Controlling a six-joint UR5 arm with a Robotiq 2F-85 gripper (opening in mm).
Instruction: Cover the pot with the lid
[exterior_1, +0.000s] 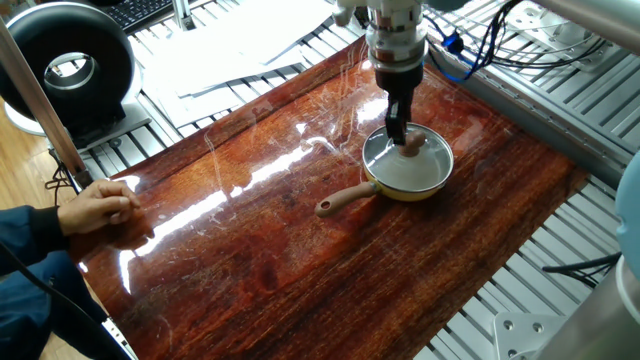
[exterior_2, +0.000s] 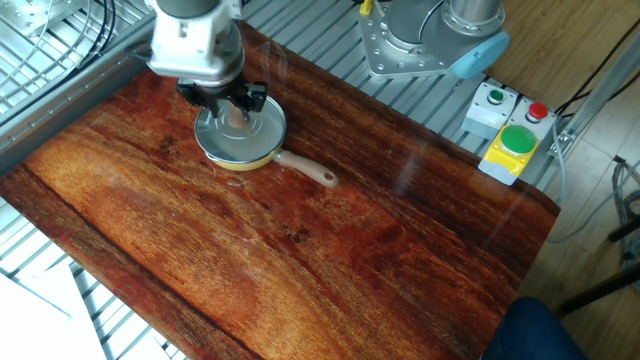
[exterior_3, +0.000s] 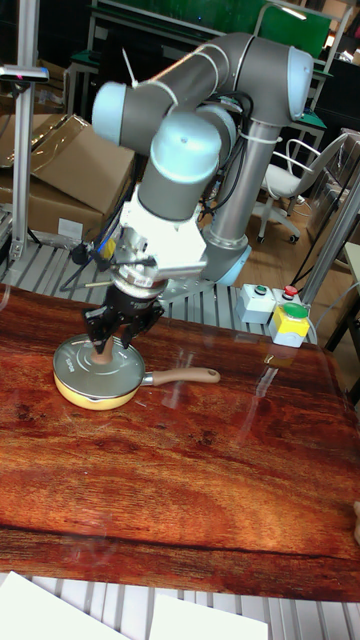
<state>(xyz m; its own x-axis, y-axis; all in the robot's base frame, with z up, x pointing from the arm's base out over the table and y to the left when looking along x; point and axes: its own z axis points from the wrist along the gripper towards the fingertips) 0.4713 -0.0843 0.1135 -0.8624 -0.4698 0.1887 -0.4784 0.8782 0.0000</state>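
Observation:
The cream-yellow pot (exterior_1: 412, 194) stands on the wooden table with its long handle (exterior_1: 341, 200) pointing toward the table's middle. The clear glass lid (exterior_1: 398, 170) lies on the pot's rim, brown knob (exterior_1: 411, 150) upright. My gripper (exterior_1: 398, 132) hangs just above the knob, open, with its fingers spread to either side and holding nothing. The other fixed view shows the lid (exterior_2: 255, 132) covering the pot (exterior_2: 252, 159) under the gripper (exterior_2: 231, 104). In the tall view the gripper (exterior_3: 120, 332) straddles the knob (exterior_3: 103, 352) above the lid (exterior_3: 78, 366) and pot (exterior_3: 90, 398).
A person's hand (exterior_1: 100, 206) rests on the table's left edge. A black round device (exterior_1: 70, 66) and papers (exterior_1: 240, 50) lie beyond the far edge. A button box (exterior_2: 510, 140) and the robot base (exterior_2: 430, 35) stand by the table's other side.

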